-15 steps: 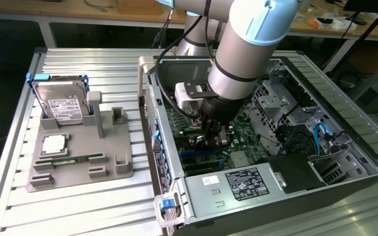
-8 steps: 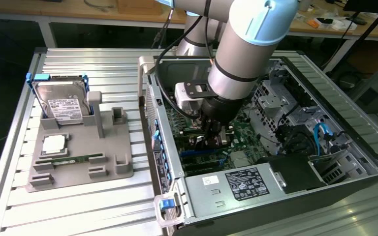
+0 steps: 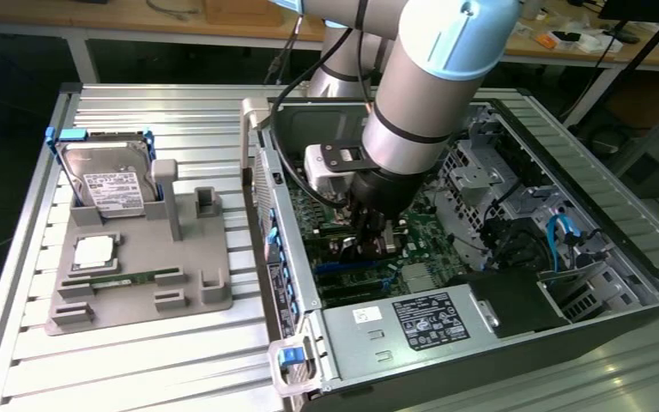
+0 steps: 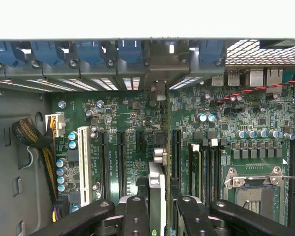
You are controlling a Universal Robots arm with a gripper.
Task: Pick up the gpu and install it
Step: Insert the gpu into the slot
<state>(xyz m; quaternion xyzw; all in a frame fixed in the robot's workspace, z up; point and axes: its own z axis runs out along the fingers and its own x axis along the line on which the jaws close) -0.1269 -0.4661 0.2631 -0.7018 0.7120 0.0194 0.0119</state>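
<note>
Gpu [image 4: 157, 184] — black card, edge-on in the wrist view, clamped between the two black fingers [image 4: 136, 216] of the gripper [image 4: 160, 219]; jaws clenched on it. We place it inside the open case [image 3: 604, 210], standing on edge over the green motherboard [image 4: 113, 113], in line with the gap between two long black slots [image 4: 122, 162]. Whether its lower edge touches a slot we cannot tell.

Arm [image 3: 421, 94] — reaches down into the case from the far side.

Power supply [image 3: 421, 322] — at the near end of the case.

On the exterior view's left, a grey tray [image 3: 135, 249] rests on the slatted table [image 3: 135, 369]. We note a hard drive [image 3: 110, 180] propped at its far end and a RAM stick [image 3: 117, 277] lying nearer.
</note>
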